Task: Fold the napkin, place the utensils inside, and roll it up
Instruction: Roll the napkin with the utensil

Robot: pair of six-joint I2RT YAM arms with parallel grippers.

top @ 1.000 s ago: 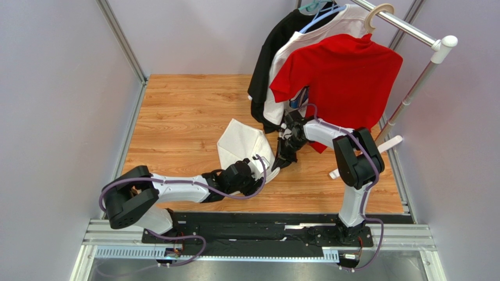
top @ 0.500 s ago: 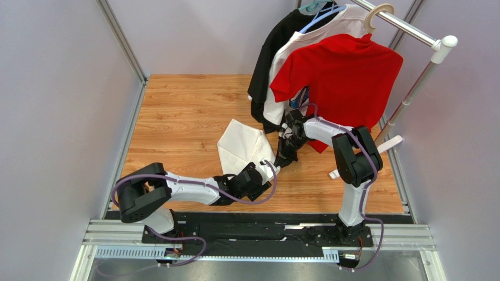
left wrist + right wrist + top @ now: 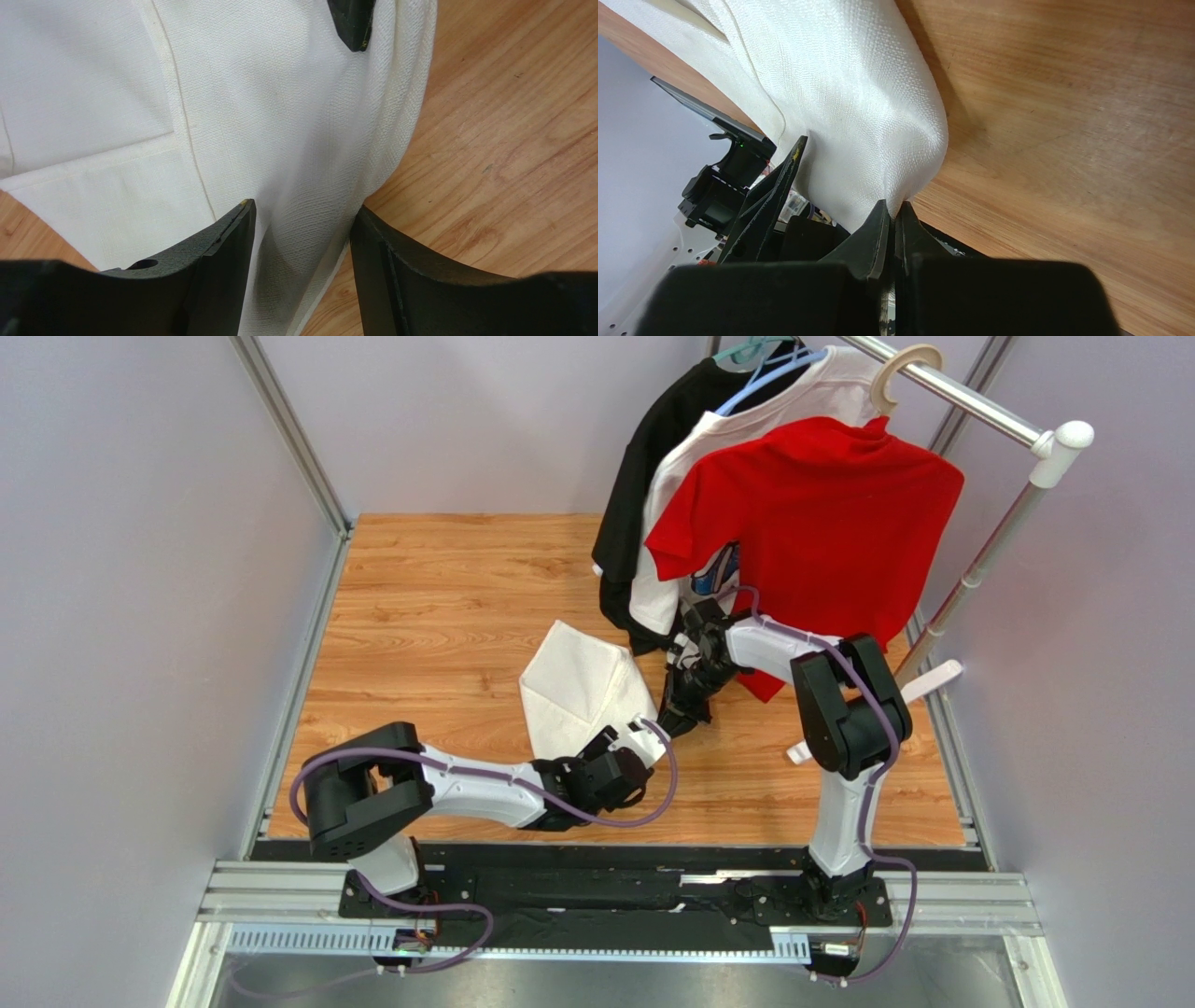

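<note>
The white napkin [image 3: 572, 683] lies part-folded on the wooden table, its near right corner lifted. My right gripper [image 3: 673, 724] is shut on that corner, and the cloth [image 3: 857, 105] rises out of its closed tips [image 3: 892, 208]. My left gripper [image 3: 634, 752] is low beside it, open, with a raised fold of the napkin [image 3: 281, 126] running between its two fingers [image 3: 303, 210] without being pinched. The right gripper's dark fingertip [image 3: 353, 21] shows at the top of the left wrist view. The utensils are out of view.
A clothes rack [image 3: 982, 406] stands at the back right with a red shirt [image 3: 814, 518], a white shirt [image 3: 673, 546] and a black one [image 3: 645, 462] hanging close behind the right arm. A white bar [image 3: 926, 689] lies near the table's right edge. Grey walls close in both sides.
My left gripper has turned a little at the napkin's near right corner with its jaws slightly narrower. The right gripper has held its place.
</note>
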